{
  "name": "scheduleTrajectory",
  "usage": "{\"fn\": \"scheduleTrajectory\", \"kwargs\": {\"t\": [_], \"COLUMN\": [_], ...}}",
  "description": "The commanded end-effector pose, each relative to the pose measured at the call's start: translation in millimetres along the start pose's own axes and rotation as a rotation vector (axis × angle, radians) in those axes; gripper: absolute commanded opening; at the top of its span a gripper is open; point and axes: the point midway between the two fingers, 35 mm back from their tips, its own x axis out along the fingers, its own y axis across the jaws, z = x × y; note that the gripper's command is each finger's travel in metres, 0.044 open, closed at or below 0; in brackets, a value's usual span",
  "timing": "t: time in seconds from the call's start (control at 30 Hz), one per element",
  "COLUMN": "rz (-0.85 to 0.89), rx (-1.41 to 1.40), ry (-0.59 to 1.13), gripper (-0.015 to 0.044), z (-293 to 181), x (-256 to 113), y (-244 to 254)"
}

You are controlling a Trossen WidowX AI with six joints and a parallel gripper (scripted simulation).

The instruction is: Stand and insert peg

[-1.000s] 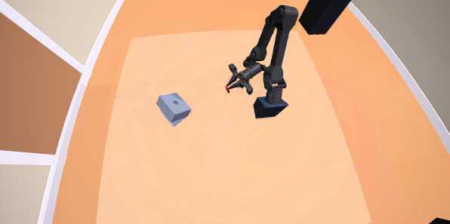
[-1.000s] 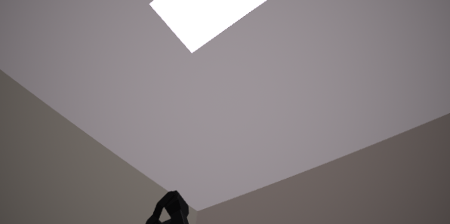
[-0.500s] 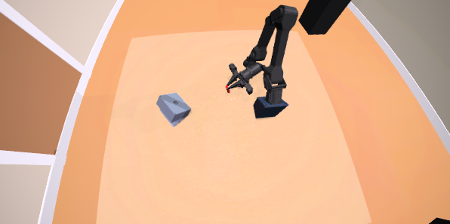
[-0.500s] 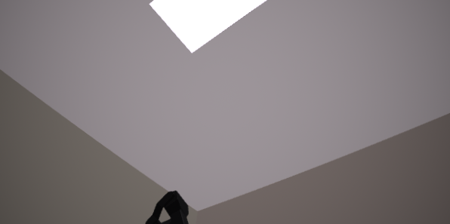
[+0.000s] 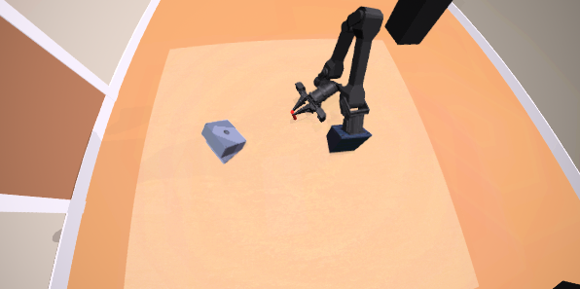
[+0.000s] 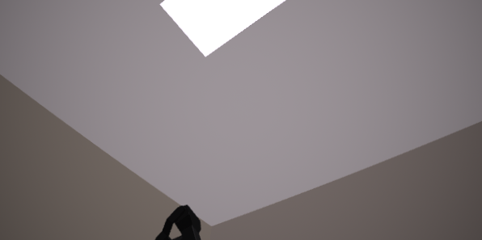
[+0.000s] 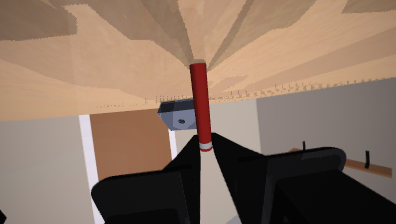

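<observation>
The red peg [image 5: 294, 117] [image 7: 200, 100] is held near its white-banded end, between the fingertips. It looks close to upright in the top view, with its plain end down, at or just above the table; I cannot tell whether it touches. My gripper [image 5: 293, 112] [image 7: 204, 137] is shut on the peg, reaching in low and at a slant from the arm's side. The blue-grey sloped panel [image 5: 214, 135] [image 7: 169, 119] stands apart from the peg, left of it in the top view. Its hole [image 5: 226, 132] [image 7: 181, 121] is visible and empty.
The arm's base [image 5: 347, 138] stands to the right of the peg in the top view, on the pale table top [image 5: 292, 205]. A black box [image 5: 423, 6] shows at the upper right. The exterior view shows only ceiling, walls and part of the arm [image 6: 188, 221].
</observation>
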Motion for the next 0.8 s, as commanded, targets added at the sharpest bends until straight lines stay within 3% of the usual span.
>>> {"fn": "scheduleTrajectory", "kwargs": {"t": [0.0,0.77], "rz": [0.000,0.001], "rx": [0.000,-0.017], "ry": [0.000,0.021], "gripper": [0.0049,0.0049], "z": [1.4,4.3], "x": [-1.1,-4.6], "y": [0.0,0.0]}}
